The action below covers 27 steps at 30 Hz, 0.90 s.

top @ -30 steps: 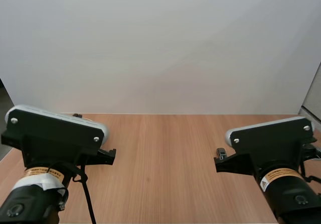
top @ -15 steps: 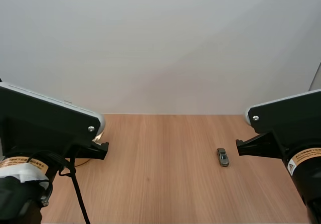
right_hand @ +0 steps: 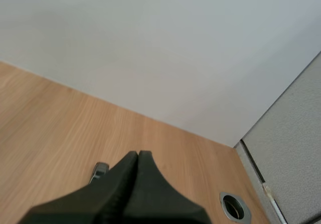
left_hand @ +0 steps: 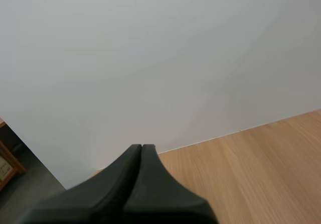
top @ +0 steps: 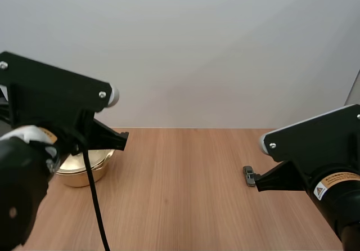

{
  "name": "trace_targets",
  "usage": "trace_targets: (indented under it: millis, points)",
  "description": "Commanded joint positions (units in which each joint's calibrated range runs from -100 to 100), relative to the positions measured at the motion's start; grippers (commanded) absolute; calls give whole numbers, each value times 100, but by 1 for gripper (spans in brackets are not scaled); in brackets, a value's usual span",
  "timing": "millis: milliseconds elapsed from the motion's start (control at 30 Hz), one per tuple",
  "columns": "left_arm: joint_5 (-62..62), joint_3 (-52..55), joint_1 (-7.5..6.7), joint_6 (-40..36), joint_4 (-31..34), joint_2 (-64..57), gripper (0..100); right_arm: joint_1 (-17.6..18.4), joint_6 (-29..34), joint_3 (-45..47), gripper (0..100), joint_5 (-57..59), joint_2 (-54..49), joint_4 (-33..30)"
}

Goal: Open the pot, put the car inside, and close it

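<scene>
left hand (left_hand: 141, 148): fingers pressed together, holding nothing
right hand (right_hand: 137, 154): closed, empty, tip high above counter
car (top: 248, 175): on counter (top: 180, 206), right of centre
pot (top: 84, 169): gold, left side of frame, partly hidden

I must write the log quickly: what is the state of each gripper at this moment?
Left gripper: closed, holding nothing.
Right gripper: closed, holding nothing.

Black arms (top: 315, 144) — orange labels (top: 337, 178), screws (top: 272, 146).
</scene>
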Motion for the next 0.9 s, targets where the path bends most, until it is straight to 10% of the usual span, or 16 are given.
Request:
trace_targets:
  millis: [0,267,400,633,867]
  points:
    - [889,-1150,101,61,107,2695,0,-1,-228,0,0,127,0,70]
    - [1664,-2620,778,531,469,4597,0,-1,-228,0,0,149,0,92]
    - [1876,-2826,863,458,800,5118,9,27,-228,0,0,149,0,93]
    - [1748,-2854,865,301,822,5691,61,70,-228,0,0,166,0,93]
    - [1516,-2980,865,194,965,6566,65,70,-228,0,0,386,0,101]
